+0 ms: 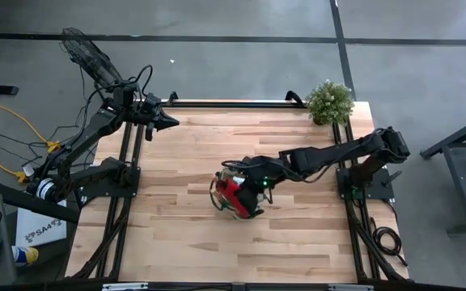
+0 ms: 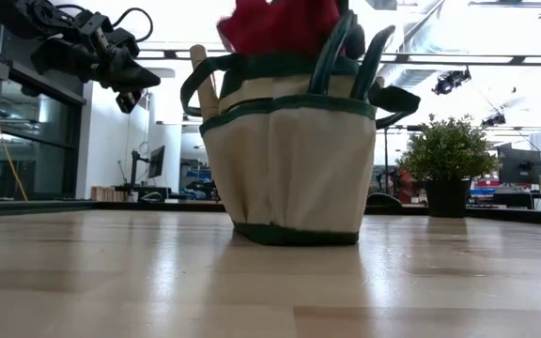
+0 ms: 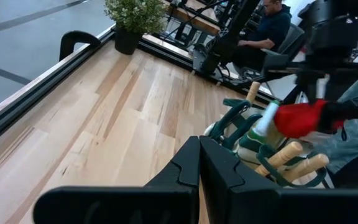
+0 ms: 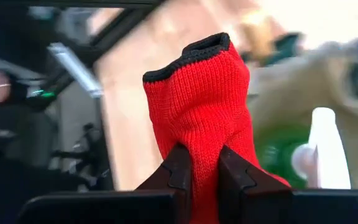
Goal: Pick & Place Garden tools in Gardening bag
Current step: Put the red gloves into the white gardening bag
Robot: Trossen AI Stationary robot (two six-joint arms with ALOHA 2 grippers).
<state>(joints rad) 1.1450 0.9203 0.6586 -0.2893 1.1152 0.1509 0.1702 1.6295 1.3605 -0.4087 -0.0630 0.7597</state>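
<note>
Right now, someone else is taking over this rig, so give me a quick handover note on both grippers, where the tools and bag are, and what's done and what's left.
Right gripper: shut on the red glove, held over the gardening bag at mid-table.
Left gripper: shut, empty, raised near the table's far left edge, away from the bag.
In the bag: wooden-handled tools and a spray bottle.
Done: no tools lie loose on the table; only the potted plant stands at the far right corner.
Left: lower the glove into the bag, release, and retract the right arm.
</note>
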